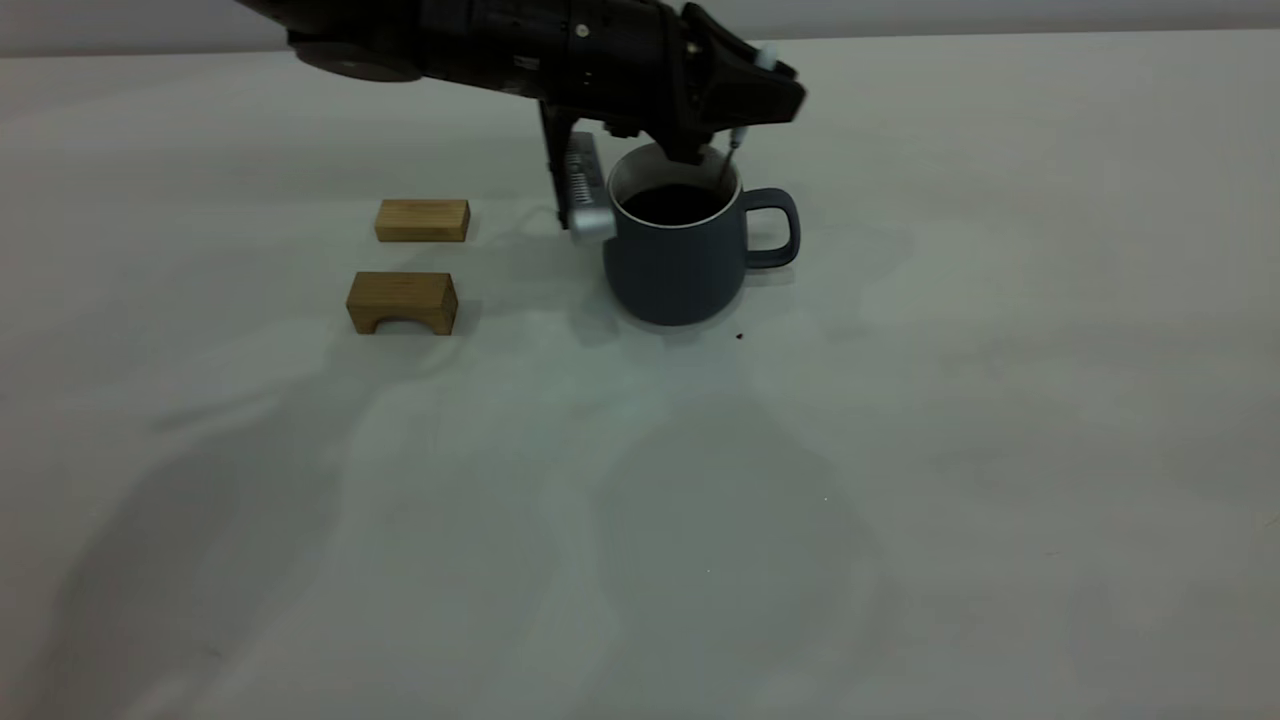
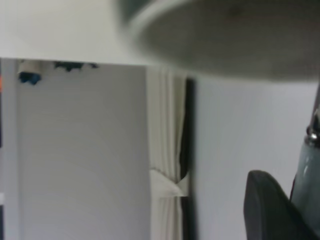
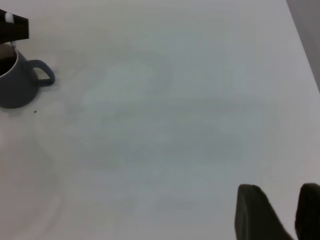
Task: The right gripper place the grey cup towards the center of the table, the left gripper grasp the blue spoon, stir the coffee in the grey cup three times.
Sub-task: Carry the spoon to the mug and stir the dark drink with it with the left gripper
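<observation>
The large rounded slate-grey cup (image 1: 678, 260), with its off-white inside and loop handle turned to 3 o'clock, is seen standing near the middle of the wide off-white table (image 1: 900, 480). From this it is judged that the placing step is done. The nearly black coffee (image 1: 670, 203) is held inside it.

The black left gripper (image 1: 716, 140) is poised directly over the cup's mouth, reaching in from 10 o'clock. It is clamped on the slim spoon with the pale blue handle (image 1: 738, 135), whose handle tip shows above the fingers and whose thin grey neck is angled down into the coffee at the 2 o'clock side of the rim. Such a near-upright hold suits stirring; the stir is judged to be under way, though the count of turns cannot be told.

The right gripper (image 3: 280, 215) is parked well away from the cup, towards 3 o'clock, its dark fingers parted and empty.

Two small wooden blocks (image 1: 421, 220) lie at the cup's 9 o'clock, clear of the work.

No brand, label or writing can be read anywhere.
</observation>
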{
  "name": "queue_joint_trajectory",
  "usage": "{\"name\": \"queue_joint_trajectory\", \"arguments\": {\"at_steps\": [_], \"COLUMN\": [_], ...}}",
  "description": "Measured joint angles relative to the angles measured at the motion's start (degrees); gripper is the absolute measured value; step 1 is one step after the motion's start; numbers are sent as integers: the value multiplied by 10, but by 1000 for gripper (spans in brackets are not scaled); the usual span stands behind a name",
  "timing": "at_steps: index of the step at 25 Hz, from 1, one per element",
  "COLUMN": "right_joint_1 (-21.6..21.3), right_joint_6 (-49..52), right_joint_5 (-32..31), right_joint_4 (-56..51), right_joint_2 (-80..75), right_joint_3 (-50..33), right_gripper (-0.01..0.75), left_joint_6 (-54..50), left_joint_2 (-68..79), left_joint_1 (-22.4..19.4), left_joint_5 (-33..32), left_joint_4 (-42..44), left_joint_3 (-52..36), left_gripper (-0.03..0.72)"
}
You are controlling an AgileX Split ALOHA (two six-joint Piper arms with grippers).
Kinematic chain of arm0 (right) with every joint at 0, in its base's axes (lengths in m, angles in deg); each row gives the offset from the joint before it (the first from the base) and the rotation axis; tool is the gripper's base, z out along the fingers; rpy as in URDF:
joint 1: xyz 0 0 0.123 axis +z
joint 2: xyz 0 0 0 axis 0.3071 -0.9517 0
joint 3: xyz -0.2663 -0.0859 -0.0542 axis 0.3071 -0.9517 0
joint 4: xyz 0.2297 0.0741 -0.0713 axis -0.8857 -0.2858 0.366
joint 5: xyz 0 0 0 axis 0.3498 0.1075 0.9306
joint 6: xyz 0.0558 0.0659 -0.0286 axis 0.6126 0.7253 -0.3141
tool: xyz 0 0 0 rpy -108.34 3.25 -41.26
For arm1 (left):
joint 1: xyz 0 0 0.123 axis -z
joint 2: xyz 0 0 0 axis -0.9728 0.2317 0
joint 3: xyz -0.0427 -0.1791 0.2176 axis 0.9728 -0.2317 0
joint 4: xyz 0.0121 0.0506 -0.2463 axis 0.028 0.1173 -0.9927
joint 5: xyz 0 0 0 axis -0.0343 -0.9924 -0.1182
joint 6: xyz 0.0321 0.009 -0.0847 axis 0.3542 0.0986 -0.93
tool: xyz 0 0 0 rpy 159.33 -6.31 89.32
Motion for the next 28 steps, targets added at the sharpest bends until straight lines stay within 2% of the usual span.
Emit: {"name": "queue_joint_trajectory", "arguments": {"at_steps": [6,12,18,21,24,28], "right_joint_1": [0,0,0,0,0,0], "right_joint_6": [0,0,0,0,0,0], "right_joint_5": [0,0,0,0,0,0], "right_joint_4": [0,0,0,0,0,0], "right_joint_2": [0,0,0,0,0,0], "right_joint_3": [0,0,0,0,0,0], "right_gripper": [239,239,239,239,239,239], "left_joint_6": [-7,-85,-88,-49,-20,-15], "left_joint_2": [0,0,0,0,0,0], "left_joint_1": [-6,-42,-59,-45,-27,-12], "left_joint_5": [-63,-107,-80,-51,-32,-48], "left_joint_4": [38,99,73,22,7,10], "left_joint_3": [0,0,0,0,0,0], "left_gripper": [142,142,142,142,142,142]}}
